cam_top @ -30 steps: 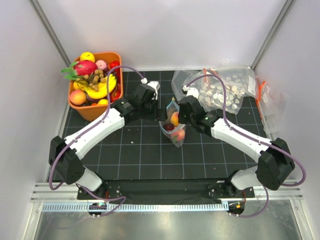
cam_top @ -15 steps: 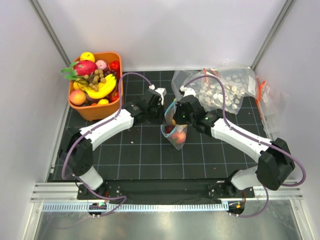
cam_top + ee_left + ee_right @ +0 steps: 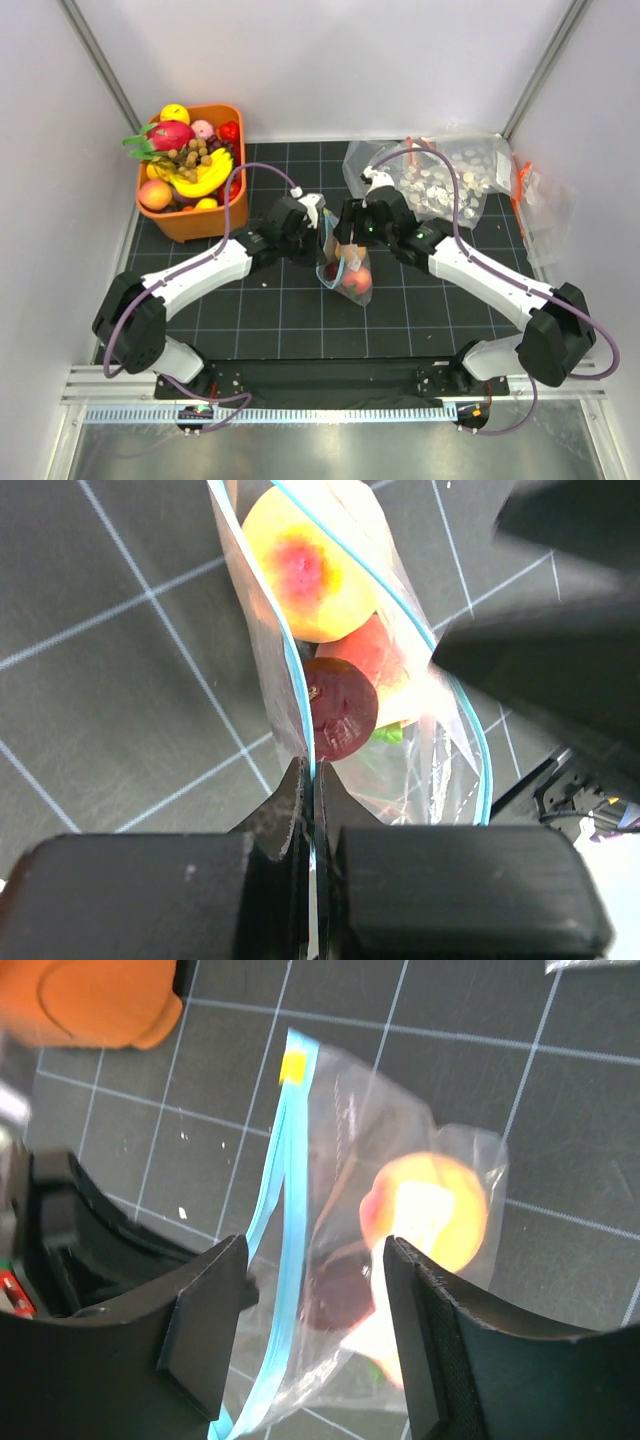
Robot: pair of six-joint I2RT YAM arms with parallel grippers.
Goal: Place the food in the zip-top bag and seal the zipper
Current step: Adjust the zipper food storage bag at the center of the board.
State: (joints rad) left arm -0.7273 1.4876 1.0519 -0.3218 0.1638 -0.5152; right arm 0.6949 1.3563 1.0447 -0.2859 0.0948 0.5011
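The zip-top bag (image 3: pixel 347 272) lies mid-table, with the food inside it. In the left wrist view a yellow-and-pink peach (image 3: pixel 305 565), an orange fruit (image 3: pixel 378 652) and a dark red round piece (image 3: pixel 340 708) show through the plastic (image 3: pixel 440 770). My left gripper (image 3: pixel 312 778) is shut on the teal zipper (image 3: pixel 293 675) at one side of the mouth, which gapes open. My right gripper (image 3: pixel 315 1250) hangs open just above the bag (image 3: pixel 400 1130), its fingers straddling the zipper strip (image 3: pixel 290 1160) and the glowing fruit (image 3: pixel 435 1210) without gripping either. From above, both grippers (image 3: pixel 318 232) (image 3: pixel 352 232) meet over the bag's far end.
An orange bin (image 3: pixel 193 222) at the back left holds a banana (image 3: pixel 205 178), a dragon fruit (image 3: pixel 165 135) and other toy fruit. Bigger clear bags speckled with white pieces (image 3: pixel 445 175) lie at the back right. White walls close in both sides.
My left gripper has moved down beside the bag and shut on the bag's zipper edge. My right gripper has opened over the bag. The peach now lies lower in the bag.
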